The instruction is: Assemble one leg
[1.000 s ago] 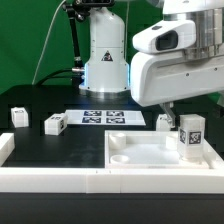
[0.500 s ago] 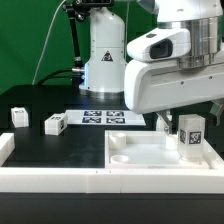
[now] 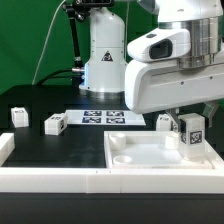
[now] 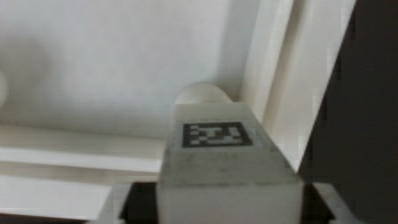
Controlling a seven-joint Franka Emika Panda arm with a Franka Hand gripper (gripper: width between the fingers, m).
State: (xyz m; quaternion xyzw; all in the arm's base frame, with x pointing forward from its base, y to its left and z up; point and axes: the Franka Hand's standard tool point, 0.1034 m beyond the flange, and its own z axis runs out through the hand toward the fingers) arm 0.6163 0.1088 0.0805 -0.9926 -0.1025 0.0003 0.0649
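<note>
My gripper (image 3: pixel 188 119) is shut on a leg (image 3: pixel 190 133), a small white block with a black-and-white tag. It holds the leg upright at the near right corner of the large flat white square piece (image 3: pixel 150 152). In the wrist view the leg (image 4: pixel 221 150) fills the middle between my dark fingers (image 4: pixel 317 205), over the white piece's corner (image 4: pixel 107 80). Whether the leg touches the piece is hidden. Three more legs lie on the black table: two at the exterior view's left (image 3: pixel 20 116) (image 3: pixel 54 123) and one just behind my gripper (image 3: pixel 164 121).
The marker board (image 3: pixel 105 117) lies flat in front of the arm's white base (image 3: pixel 105 50). A long white rail (image 3: pixel 70 181) runs along the front edge and a short one (image 3: pixel 5 148) stands at the exterior view's left.
The hand has shifted a little toward the exterior view's left and slightly down. The gripper has closed on the leg over the same corner.
</note>
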